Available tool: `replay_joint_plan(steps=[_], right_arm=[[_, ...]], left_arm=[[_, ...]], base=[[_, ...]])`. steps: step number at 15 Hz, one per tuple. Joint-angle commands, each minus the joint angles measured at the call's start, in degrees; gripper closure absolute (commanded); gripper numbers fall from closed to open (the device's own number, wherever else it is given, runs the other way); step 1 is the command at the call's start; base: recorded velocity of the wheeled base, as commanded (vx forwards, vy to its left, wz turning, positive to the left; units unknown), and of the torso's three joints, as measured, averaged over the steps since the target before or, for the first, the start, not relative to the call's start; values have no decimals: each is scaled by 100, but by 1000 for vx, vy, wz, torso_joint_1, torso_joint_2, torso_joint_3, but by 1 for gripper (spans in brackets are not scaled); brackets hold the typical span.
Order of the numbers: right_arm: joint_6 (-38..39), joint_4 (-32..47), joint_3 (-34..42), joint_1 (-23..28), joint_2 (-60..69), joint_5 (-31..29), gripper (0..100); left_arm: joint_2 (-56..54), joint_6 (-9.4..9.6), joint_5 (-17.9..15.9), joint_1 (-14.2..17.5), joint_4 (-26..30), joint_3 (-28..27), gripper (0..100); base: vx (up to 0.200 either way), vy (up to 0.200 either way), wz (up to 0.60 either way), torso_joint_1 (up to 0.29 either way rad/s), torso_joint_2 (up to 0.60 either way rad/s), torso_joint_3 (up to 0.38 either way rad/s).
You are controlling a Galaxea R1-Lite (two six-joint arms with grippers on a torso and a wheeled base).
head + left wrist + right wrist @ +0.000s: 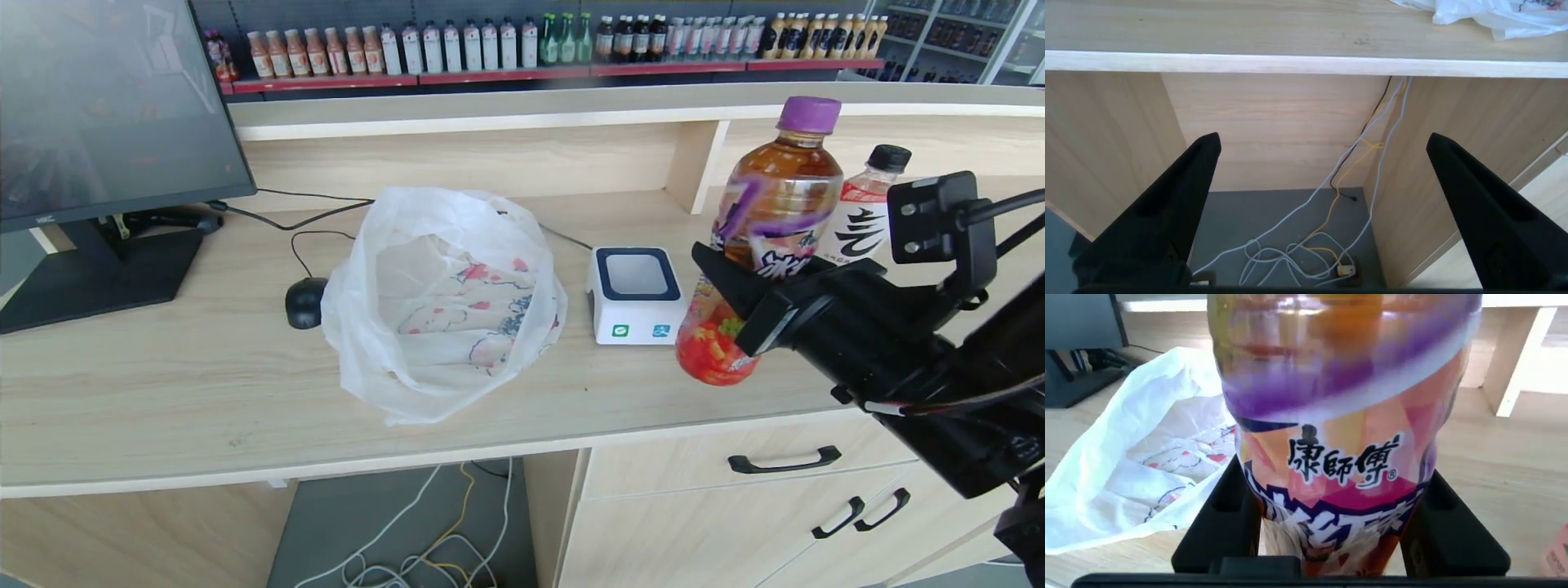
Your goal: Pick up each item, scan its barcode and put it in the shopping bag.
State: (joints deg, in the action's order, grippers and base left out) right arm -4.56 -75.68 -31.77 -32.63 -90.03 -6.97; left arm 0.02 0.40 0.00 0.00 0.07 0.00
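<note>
My right gripper [739, 306] pinches the bottle [763, 237] near-upright at its waist, over the counter's [204, 392] front right — the scanner [636, 294] sits just to its left, the bag [445, 302] beyond — while my left gripper [1323, 139] hangs spread below the front edge.

This is a shop, seen from behind its checkout counter [163, 384]. Long shelves [531, 73] along the back carry rows of bottled drinks [457, 45], lined up side by side. On the pale wooden counter stand a monitor [106, 98], a mouse [305, 302], a small white scanner [635, 296] and a plastic shopping bag [441, 302], with drawers [735, 465] below.
</note>
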Motion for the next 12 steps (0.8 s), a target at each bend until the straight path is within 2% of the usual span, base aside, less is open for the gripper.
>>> replay_joint_plan(steps=[1,4,6,12], right_arm=[[-177,-61,39,20,82,-15,100],[-555,-395,206,20,38,21,100],[-528,-500,303,29,38,73,100],[-748,-887,-22,556,12,64,100]], left_arm=[[-2,-5,0,0,1,0,0],[-2,4,0,0,1,0,0],[6,4,0,0,1,0,0],[6,-5,0,0,1,0,0]], base=[[0,0,0,0,0,0],[0,0,0,0,0,0],[0,0,0,0,0,0],[0,0,0,0,0,0]])
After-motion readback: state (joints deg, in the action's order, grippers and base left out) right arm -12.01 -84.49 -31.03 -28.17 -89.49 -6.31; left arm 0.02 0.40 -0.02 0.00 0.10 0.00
